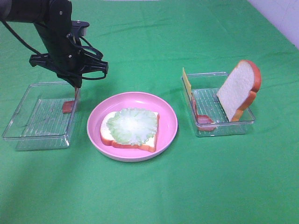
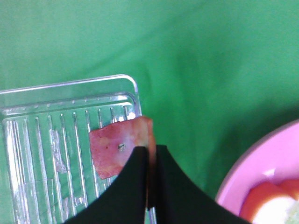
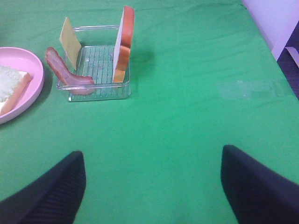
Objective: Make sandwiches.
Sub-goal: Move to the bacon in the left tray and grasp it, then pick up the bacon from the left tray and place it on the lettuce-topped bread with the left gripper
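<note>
On the pink plate (image 1: 168, 123) lies a bread slice (image 1: 106, 135) topped with a pale green lettuce leaf (image 1: 132, 125). My left gripper (image 1: 75, 94) hangs over the right edge of the left clear tray (image 1: 28, 130), shut on a reddish-pink bacon strip (image 2: 114, 151) that dangles into the tray (image 2: 42, 154). In the right tray (image 1: 224, 126) a second bread slice (image 1: 238, 91) leans upright, with a yellow cheese square (image 1: 187, 83) and another bacon strip (image 1: 204, 120) at its left end. My right gripper (image 3: 152, 186) is open above bare cloth, away from that tray (image 3: 100, 91).
Green cloth covers the whole table. A pale wall or floor edge shows at the far right (image 3: 280, 23). The left arm's black body (image 1: 56, 32) hangs over the back left.
</note>
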